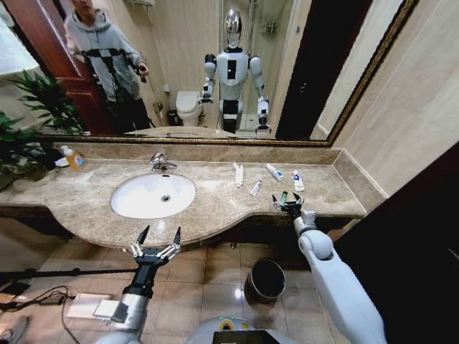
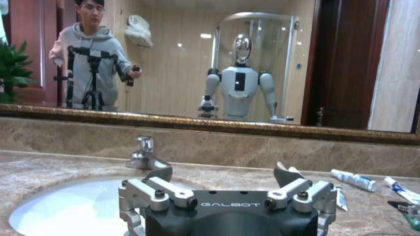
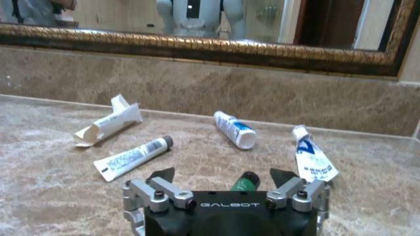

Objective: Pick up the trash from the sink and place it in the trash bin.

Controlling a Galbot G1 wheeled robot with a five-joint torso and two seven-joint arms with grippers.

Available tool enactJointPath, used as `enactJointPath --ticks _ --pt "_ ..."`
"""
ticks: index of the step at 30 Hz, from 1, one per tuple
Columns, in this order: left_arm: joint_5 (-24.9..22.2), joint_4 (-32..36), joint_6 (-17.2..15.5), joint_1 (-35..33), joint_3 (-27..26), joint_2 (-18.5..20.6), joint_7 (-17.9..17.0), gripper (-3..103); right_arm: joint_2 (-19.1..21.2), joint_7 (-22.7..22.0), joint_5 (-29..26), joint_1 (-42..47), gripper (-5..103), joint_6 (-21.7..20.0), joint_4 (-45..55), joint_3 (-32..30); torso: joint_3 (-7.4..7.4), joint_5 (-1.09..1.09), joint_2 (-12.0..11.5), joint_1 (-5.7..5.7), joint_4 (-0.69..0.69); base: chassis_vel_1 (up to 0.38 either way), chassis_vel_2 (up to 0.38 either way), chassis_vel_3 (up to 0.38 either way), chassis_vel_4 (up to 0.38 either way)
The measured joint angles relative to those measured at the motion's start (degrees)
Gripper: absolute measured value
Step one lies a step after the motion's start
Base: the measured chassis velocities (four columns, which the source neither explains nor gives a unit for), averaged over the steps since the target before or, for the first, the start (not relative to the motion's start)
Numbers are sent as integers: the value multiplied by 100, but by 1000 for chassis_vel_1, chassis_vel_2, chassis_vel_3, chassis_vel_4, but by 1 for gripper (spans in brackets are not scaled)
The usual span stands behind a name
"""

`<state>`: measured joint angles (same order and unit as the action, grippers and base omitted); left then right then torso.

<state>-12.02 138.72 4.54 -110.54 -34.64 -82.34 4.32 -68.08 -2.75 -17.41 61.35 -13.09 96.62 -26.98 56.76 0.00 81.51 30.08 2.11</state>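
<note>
The trash point(image 1: 267, 178) lies on the counter point(image 1: 86, 193) at middle right of the head view, not in the sink point(image 1: 153, 195). The left gripper point(image 1: 154, 246) hangs open at lower left. In the right wrist view, the right gripper point(image 3: 222, 181) is open around the green tube point(image 3: 245, 181) at the bottom; the round tube might roll away from a crooked squeeze.

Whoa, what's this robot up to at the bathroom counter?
It is clearing small bits of trash off the marble counter beside the sink. Its right gripper is at the counter's front edge, fingers open on either side of a small dark green tube. Four white tubes and packets lie on the counter behind it. The left gripper hangs open in front of the sink, holding nothing. A black trash bin stands on the floor below.
</note>
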Motion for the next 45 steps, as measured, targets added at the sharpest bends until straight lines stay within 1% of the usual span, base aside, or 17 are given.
enactJointPath --ticks 6,10,12,15,17,19,21,24,27,28,32,34,36,38,42,43,45 --pt "0 0 0 0 0 0 0 100 -40 -8 7 -16 85 -26 -115 51 0 0 0 0 0 0 0 0 0" --pt "0 0 0 0 0 0 0 100 -86 -21 14 1 70 -31 -151 72 0 0 0 0 0 0 0 0 0" --pt "0 0 0 0 0 0 0 100 -91 -24 13 6 70 -31 -151 72 0 0 0 0 0 0 0 0 0" --pt "0 0 0 0 0 0 0 100 -104 -34 7 46 58 -29 -131 71 0 0 0 0 0 0 0 0 0" --pt "0 0 0 0 0 0 0 100 -107 -39 3 59 58 -28 -118 71 0 0 0 0 0 0 0 0 0" --pt "0 0 0 0 0 0 0 100 -127 -51 -5 90 46 -26 -94 65 0 0 0 0 0 0 0 0 0" --pt "0 0 0 0 0 0 0 100 -132 -55 -11 96 46 -25 -84 62 0 0 0 0 0 0 0 0 0" --pt "0 0 0 0 0 0 0 100 -132 -68 -37 114 33 -19 -47 57 0 0 0 0 0 0 0 0 0" --pt "0 0 0 0 0 0 0 100 -126 -69 -45 121 30 -15 -31 56 0 0 0 0 0 0 0 0 0" --pt "0 0 0 0 0 0 0 100 -122 -73 -58 125 22 -13 -15 50 0 0 0 0 0 0 0 0 0" --pt "0 0 0 0 0 0 0 100 -122 -75 -75 129 18 -11 -1 37 0 0 0 -1 0 0 0 0 0" --pt "0 0 0 0 0 0 0 100 -124 -76 -95 134 7 -10 5 21 -1 0 0 -1 0 0 0 0 0" --pt "0 0 0 0 0 0 0 100 -128 -76 -100 136 7 -9 5 17 -1 -1 0 -1 0 0 0 0 0" --pt "0 0 0 0 0 0 0 100 -151 -76 -108 143 1 -10 18 12 -1 1 0 0 0 0 0 0 0" --pt "0 0 0 0 0 0 0 100 -179 -92 -111 172 -3 -14 79 3 0 1 0 0 0 0 0 0 0" --pt "0 0 0 0 0 0 0 100 -185 -99 -112 189 1 -15 102 -1 0 1 0 0 0 0 0 0 0" --pt "0 0 0 0 0 0 0 100 -188 -106 -116 207 1 -16 132 -5 0 1 0 0 0 0 0 0 0"
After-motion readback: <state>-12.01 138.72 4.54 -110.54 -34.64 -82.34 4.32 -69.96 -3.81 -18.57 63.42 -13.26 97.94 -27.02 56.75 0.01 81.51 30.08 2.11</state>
